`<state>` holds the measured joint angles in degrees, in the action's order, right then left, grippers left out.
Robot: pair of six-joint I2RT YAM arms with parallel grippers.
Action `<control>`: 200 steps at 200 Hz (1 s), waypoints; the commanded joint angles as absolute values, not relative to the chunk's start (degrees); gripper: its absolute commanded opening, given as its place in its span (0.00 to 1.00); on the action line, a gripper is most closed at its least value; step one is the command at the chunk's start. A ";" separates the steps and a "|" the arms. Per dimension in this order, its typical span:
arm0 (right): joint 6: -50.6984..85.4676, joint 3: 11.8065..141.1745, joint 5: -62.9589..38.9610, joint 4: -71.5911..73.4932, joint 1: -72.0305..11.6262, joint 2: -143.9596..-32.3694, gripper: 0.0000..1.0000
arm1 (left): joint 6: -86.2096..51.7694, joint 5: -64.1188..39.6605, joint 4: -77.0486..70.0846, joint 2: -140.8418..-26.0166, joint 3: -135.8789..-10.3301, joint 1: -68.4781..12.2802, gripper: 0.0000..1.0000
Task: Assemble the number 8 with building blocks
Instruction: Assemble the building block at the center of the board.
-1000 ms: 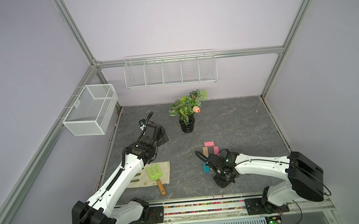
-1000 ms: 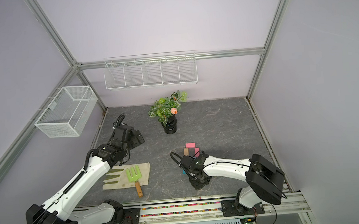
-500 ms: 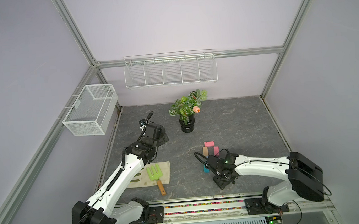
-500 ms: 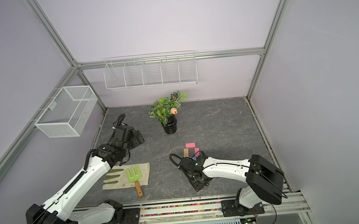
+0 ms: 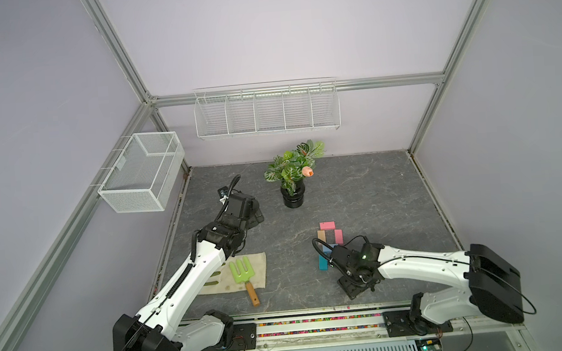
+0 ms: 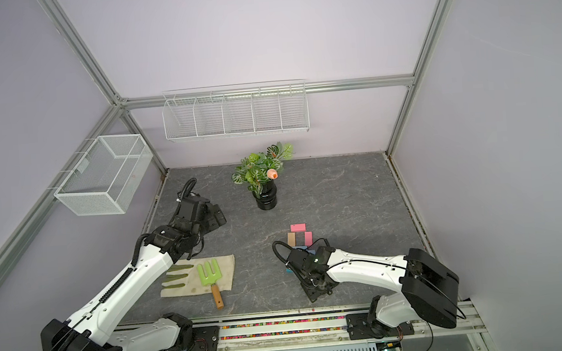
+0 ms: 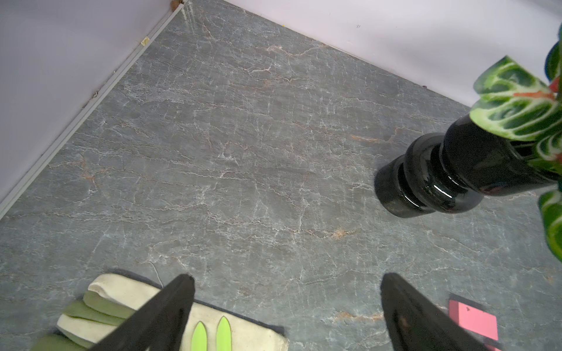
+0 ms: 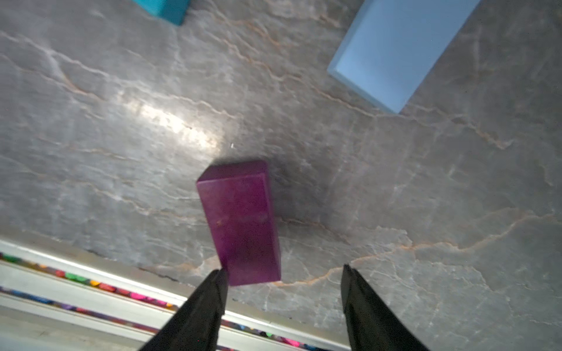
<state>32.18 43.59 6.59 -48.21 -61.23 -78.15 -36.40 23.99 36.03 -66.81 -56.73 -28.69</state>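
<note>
**Right gripper** [image 8: 283, 270]: released. In the right wrist view its two black fingers stand well apart, wider than the dark purple block [image 8: 240, 221], and they clamp nothing. The dark purple block lies on the grey stone-pattern tabletop [image 5: 358, 191]. Its near end reaches the tip of one finger, but whether the two touch cannot be told. In both top views the gripper sits low near the front rail and hides this block.

**Number 8**: partly laid, as seen in a top view.
- A pink block [image 5: 327, 225] lies crosswise at the far end.
- Just in front of it, a tan block [image 5: 321, 237] lies lengthwise on the left-arm side.
- A second pink block [image 5: 338, 236] lies lengthwise on the right-arm side, with a gap between it and the tan block.
- A light blue block [image 5: 328, 247] lies across their near ends, partly hidden by the right arm's cable.
- A teal block [image 5: 323, 262] lies lengthwise in front of that, on the left-arm side.

The right wrist view shows a light blue block and a corner of the teal block, both apart from the dark purple block. Whether this is the same light blue block cannot be told.

**Left gripper** [image 7: 286, 277]: released. Its fingers are spread wide over bare tabletop with nothing between them, near the black vase [image 7: 441, 176] holding an artificial plant.

A green garden fork [image 6: 208, 274] lies on a gardening glove [image 6: 178, 281] beside the left arm.
</note>
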 commanded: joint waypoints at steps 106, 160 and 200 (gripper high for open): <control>38.90 40.12 5.39 -46.56 -62.29 -81.85 0.63 | -36.81 24.85 35.33 -67.38 -57.05 -29.06 1.00; 41.61 40.76 10.60 -47.45 -61.65 -84.45 0.60 | -36.65 24.93 35.66 -67.17 -57.21 -29.07 1.00; 40.85 42.06 14.33 -49.17 -60.40 -85.27 0.56 | -36.68 24.93 35.68 -67.05 -57.04 -29.07 1.00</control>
<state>39.51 42.72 6.09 -47.83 -61.82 -83.42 -36.40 23.99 35.90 -67.02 -56.73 -28.69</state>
